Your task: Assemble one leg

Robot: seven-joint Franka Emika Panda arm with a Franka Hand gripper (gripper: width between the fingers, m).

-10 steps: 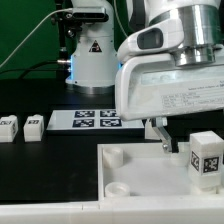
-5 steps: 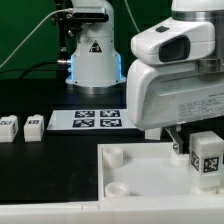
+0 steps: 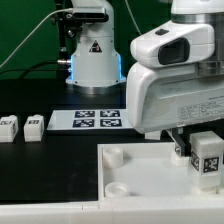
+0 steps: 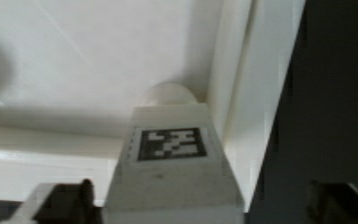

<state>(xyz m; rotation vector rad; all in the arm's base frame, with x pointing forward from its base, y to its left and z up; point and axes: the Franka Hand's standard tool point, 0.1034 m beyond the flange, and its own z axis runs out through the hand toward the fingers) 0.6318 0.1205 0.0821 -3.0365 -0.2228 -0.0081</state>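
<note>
A leg (image 3: pixel 208 160), a white block with a square tag, stands upright at the right end of the large white tray-like piece (image 3: pixel 140 178). My gripper (image 3: pixel 195 150) is down beside it. One finger (image 3: pixel 181 149) shows on the leg's left in the exterior view; the other is hidden. In the wrist view the leg (image 4: pixel 172 165) stands between the two dark fingers (image 4: pixel 69 200), with a gap on each side. The gripper (image 4: pixel 197 205) is open around the leg. Two more legs (image 3: pixel 8 126) (image 3: pixel 34 125) lie on the black table at the exterior view's left.
The marker board (image 3: pixel 97 120) lies behind the tray. A white stand with a blue light (image 3: pixel 92 55) is at the back. The tray has a round corner socket (image 3: pixel 113 155) near its left end. The arm's white housing (image 3: pixel 175 90) hangs over the tray's right part.
The arm has moved toward the exterior view's right, bringing the fingers to the standing leg. Little has moved in the last half second. The leg has stayed put.
</note>
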